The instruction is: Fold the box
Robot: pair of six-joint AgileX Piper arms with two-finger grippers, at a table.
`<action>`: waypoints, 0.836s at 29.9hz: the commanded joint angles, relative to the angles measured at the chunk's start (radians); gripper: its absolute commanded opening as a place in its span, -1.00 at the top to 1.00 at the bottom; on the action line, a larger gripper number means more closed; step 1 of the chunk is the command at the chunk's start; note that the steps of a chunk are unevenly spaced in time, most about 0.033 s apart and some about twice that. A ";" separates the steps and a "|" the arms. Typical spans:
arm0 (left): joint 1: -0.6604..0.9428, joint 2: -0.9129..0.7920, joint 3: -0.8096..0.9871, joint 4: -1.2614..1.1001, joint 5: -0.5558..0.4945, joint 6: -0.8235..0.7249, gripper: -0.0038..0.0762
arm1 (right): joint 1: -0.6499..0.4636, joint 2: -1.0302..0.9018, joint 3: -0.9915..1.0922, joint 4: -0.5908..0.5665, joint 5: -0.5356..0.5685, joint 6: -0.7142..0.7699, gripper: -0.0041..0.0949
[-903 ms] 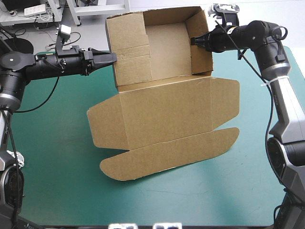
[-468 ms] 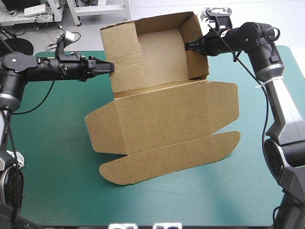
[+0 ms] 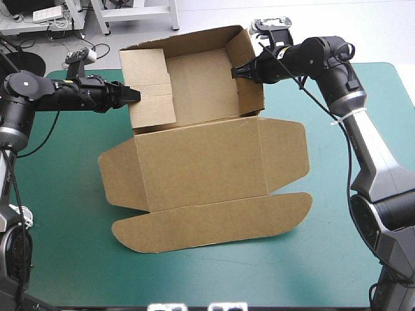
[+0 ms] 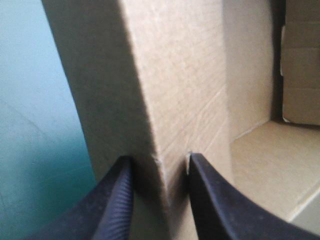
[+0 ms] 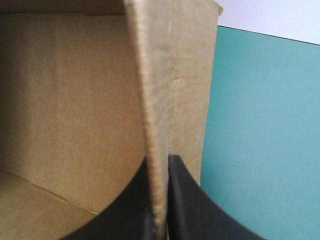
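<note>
The brown box (image 3: 201,155) stands as an open tray near the table's far edge, its walls raised, with the lid and its flaps lying flat toward the near side. My left gripper (image 3: 133,94) is closing on the box's left wall (image 4: 165,100), one black finger (image 4: 112,200) outside and the other inside. My right gripper (image 3: 237,72) is shut on the box's right wall (image 5: 160,100), the board pinched thin between its fingers (image 5: 185,200). The tray's inner floor (image 3: 198,84) shows between the two walls.
The teal-green cover (image 3: 65,214) lies bare to the left, right and near side of the flat lid. The lid's rounded front flap (image 3: 214,223) reaches toward the near edge. The far table edge runs just behind the tray.
The box has shifted a little leftward, the right gripper keeping its hold on a side wall and the left one closing on the other. The lid and flaps slid left with it.
</note>
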 commanded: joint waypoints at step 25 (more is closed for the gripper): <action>-0.307 -0.039 -0.132 0.586 0.032 -0.394 0.93 | 0.072 -0.049 -0.010 -0.036 0.204 0.214 0.92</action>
